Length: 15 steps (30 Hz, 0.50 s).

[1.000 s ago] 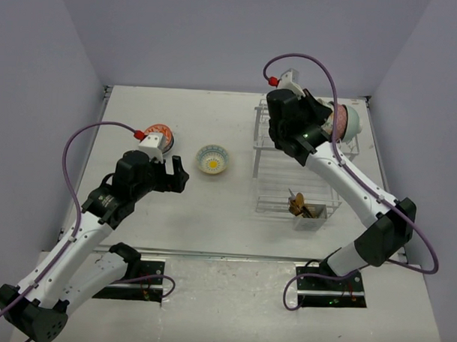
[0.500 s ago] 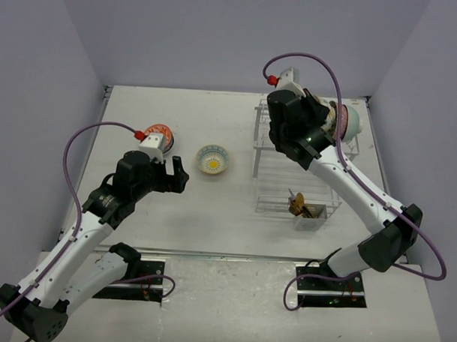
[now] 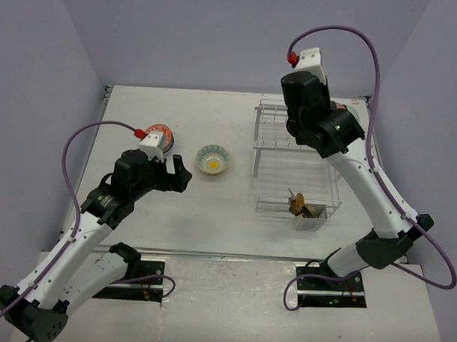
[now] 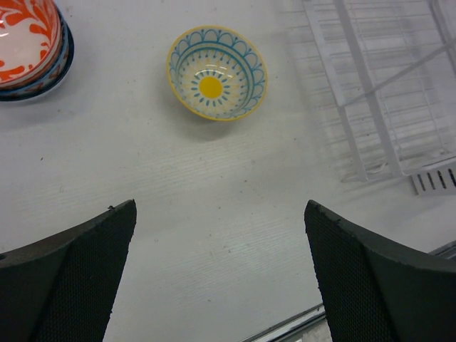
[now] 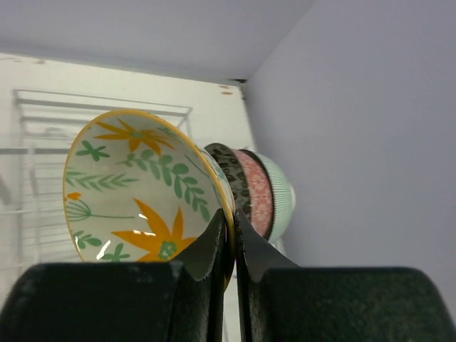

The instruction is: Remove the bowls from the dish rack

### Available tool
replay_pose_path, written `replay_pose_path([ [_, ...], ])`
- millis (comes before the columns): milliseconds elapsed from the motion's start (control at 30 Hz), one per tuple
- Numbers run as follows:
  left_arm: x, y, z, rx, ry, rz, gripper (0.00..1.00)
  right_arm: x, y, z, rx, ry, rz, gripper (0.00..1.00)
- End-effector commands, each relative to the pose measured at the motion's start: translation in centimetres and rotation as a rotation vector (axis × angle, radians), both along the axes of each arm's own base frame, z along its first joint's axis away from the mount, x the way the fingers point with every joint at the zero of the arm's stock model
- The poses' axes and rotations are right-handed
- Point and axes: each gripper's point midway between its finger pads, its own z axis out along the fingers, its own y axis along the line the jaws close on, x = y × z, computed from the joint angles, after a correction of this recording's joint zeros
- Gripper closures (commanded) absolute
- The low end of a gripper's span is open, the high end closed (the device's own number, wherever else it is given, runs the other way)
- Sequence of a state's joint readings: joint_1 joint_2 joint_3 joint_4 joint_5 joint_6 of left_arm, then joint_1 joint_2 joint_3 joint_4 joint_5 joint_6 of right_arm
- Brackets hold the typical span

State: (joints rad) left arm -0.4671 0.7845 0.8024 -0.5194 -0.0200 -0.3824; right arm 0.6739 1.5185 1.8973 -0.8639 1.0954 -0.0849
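In the right wrist view my right gripper (image 5: 233,229) is shut on the rim of a yellow-rimmed bowl (image 5: 135,189) with orange flowers and green leaves. Right behind it stand a dark patterned bowl (image 5: 231,174), a pink bowl (image 5: 255,189) and a pale teal bowl (image 5: 280,196), on edge in the dish rack (image 5: 100,103). In the top view the right arm hides these bowls and the gripper over the rack's (image 3: 296,162) back right. My left gripper (image 3: 179,173) is open and empty above the table, near a yellow-and-blue bowl (image 3: 213,159) and a red-orange bowl stacked on a blue one (image 3: 159,131).
A small white cutlery caddy (image 3: 308,213) with utensils hangs at the rack's near right corner. The left wrist view shows the yellow-and-blue bowl (image 4: 216,73), the red-orange stack (image 4: 28,35) and the rack's wires (image 4: 385,85). Walls close the table's far and side edges.
The right arm's wrist has swung up and to the right over the rack's back right corner, covering the bowls there in the top view. The left arm has not moved.
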Motion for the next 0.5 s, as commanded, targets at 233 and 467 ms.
replay_pose_path([
  [233,1.8,-9.2,14.4,-0.306,-0.209,-0.242,0.0,-2.8,10.2,-2.8,0.554,0.156,0.44,1.0],
  [467,6.1,-12.6,15.9,-0.208,-0.157,-0.054,0.0,-3.9,14.1,-2.1,0.741,0.14,0.588,1.0],
])
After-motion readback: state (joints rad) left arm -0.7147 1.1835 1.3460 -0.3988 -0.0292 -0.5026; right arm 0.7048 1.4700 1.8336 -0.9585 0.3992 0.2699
